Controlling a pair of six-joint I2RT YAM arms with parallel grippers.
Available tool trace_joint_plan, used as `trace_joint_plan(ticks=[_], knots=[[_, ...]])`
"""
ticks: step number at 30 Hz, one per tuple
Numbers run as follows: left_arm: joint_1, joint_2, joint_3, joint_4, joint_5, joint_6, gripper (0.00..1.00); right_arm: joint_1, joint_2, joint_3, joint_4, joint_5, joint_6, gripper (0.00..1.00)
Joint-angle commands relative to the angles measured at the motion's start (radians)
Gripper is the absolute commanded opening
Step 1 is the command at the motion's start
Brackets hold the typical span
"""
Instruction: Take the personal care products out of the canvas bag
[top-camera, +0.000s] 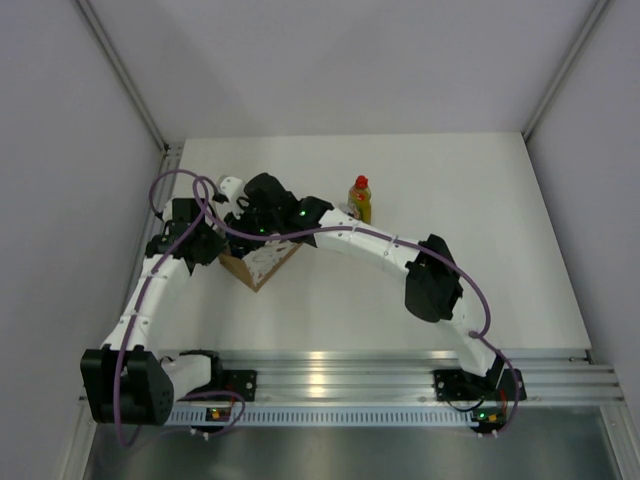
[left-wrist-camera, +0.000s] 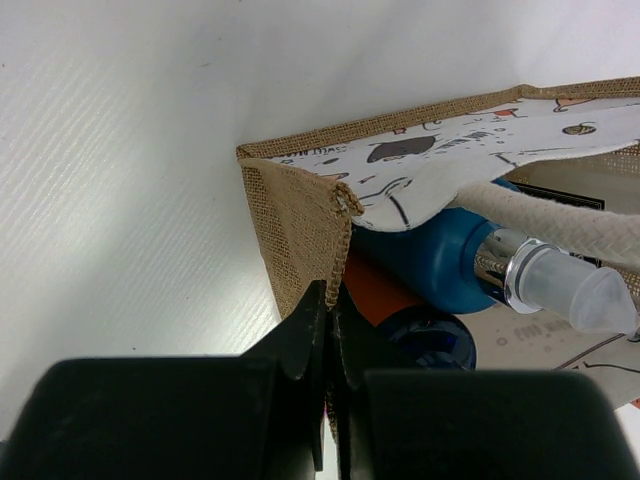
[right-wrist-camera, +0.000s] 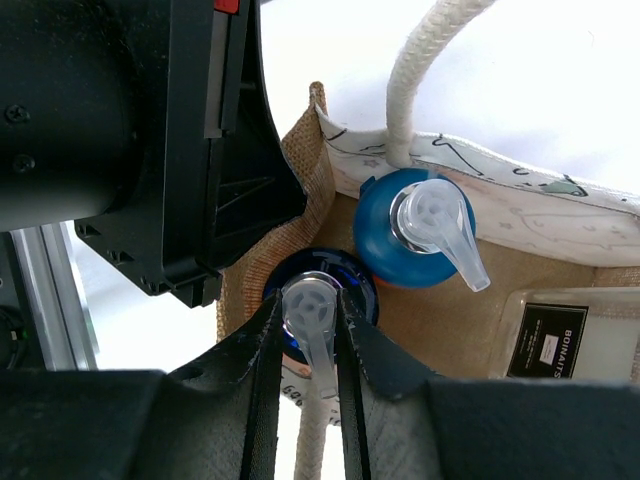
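Clear plastic is what the right tool (right-wrist-camera: 310, 305) had hold of. Its two black fingers were pinched tight on the pale nozzle cap of the near bottle (right-wrist-camera: 342, 266), with barely any gap either side. That bottle stood upright inside the canvas bag (right-wrist-camera: 305, 185), directly under the tool, with its long axis running straight up into the fingers. My read is that the next move hinged on a clean pull along that axis, up through the bag's mouth. The right arm was plainly the one on it. The shoulder was glossy dark blue, round and slick-looking, and the cap seemed a small thing to hang on by.

Just past the tool sat a second bottle (right-wrist-camera: 420, 225), with a brighter blue top and the same see-through beaked cap. I couldn't tell if the two touched. Further along was a flat whitish bottle (right-wrist-camera: 575, 310) with a black label, lying low in the bag.

The left tool (left-wrist-camera: 328, 300) was clamped shut on the top edge of the coarse burlap wall near a corner, beside the near bottle. It looked like it was anchoring the bag. The printed lining looked floppy, and a thick braided cord handle (right-wrist-camera: 415, 80) arched over the opening, which could snag.

Farthest out, well apart from the bag on the white bench (top-camera: 480, 250), a yellow bottle (top-camera: 360, 199) with a red cap stood upright, already out.
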Motion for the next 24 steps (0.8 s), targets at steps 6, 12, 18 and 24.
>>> trace_joint_plan(ticks=[6,12,18,24], knots=[[0.005,-0.015,0.016,-0.045,0.021,0.007,0.00,0.025,-0.062,0.064,0.012,0.013,-0.024,0.00],[0.005,-0.019,0.013,-0.045,0.018,0.005,0.00,0.026,-0.118,0.096,0.012,0.045,-0.031,0.00],[0.005,-0.021,0.008,-0.045,0.018,0.004,0.00,0.026,-0.176,0.102,0.012,0.067,-0.024,0.00],[0.005,-0.021,0.005,-0.045,0.017,0.001,0.00,0.026,-0.234,0.102,0.012,0.084,-0.015,0.00]])
